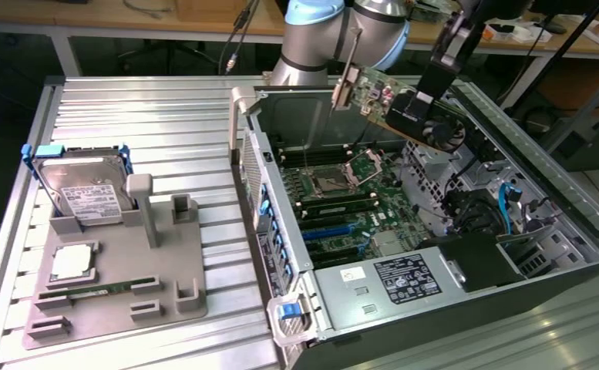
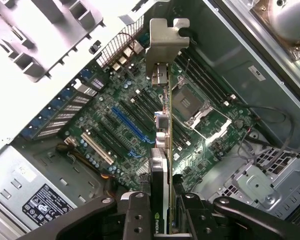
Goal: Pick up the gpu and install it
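The gpu (image 1: pixel 381 96) hangs tilted in the air over the open computer case (image 1: pixel 278 254), its silver bracket toward the exterior view's left and its black fan lower right. My gripper (image 1: pixel 425 99) is shut on the card's upper edge. In the wrist view the gpu (image 2: pixel 161 150) is seen edge-on, bracket end (image 2: pixel 166 42) farthest from the camera, clamped by my gripper (image 2: pixel 162 220) with a black finger (image 2: pixel 136 217) on each side. Below it lies the motherboard (image 2: pixel 105 130) with a long blue slot (image 2: pixel 131 124). The card is well above the board and touches nothing.
A grey holder tray (image 1: pixel 124 270) at the exterior view's left carries a hard drive with blue rails (image 1: pixel 81 181), a processor chip (image 1: pixel 73 264) and a green memory stick (image 1: pixel 89 291). Inside the case sit the power supply (image 1: pixel 392 279), cables and a drive cage (image 2: pixel 262 182).
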Robot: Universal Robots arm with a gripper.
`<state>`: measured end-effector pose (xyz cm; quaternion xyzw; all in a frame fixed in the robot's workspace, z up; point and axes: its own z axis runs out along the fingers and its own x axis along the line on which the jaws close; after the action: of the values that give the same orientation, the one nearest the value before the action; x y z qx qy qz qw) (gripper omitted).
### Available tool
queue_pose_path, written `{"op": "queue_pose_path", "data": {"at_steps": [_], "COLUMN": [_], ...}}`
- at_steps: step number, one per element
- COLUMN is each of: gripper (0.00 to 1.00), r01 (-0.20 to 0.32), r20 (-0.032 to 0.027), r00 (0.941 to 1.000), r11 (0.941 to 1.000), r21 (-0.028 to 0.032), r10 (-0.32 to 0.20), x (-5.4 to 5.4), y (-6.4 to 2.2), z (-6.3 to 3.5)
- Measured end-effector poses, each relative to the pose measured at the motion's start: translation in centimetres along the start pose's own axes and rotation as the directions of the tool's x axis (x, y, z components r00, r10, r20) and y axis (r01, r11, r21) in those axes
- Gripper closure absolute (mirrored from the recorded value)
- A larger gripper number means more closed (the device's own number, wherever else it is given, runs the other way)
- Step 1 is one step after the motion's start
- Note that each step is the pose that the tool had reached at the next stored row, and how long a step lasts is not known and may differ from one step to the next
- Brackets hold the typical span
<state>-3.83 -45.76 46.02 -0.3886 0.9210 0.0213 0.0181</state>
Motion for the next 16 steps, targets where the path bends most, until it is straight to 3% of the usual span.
{"op": "queue_pose_path", "data": {"at_steps": [16], "gripper": [0.73], "r01": [0.090], "r20": [-0.0020], "r00": [0.9960], "r11": [0.9960], "r21": [-0.0046], "r10": [-0.090], "x": [0.00], "y": [0.00], "z": [0.03]}}
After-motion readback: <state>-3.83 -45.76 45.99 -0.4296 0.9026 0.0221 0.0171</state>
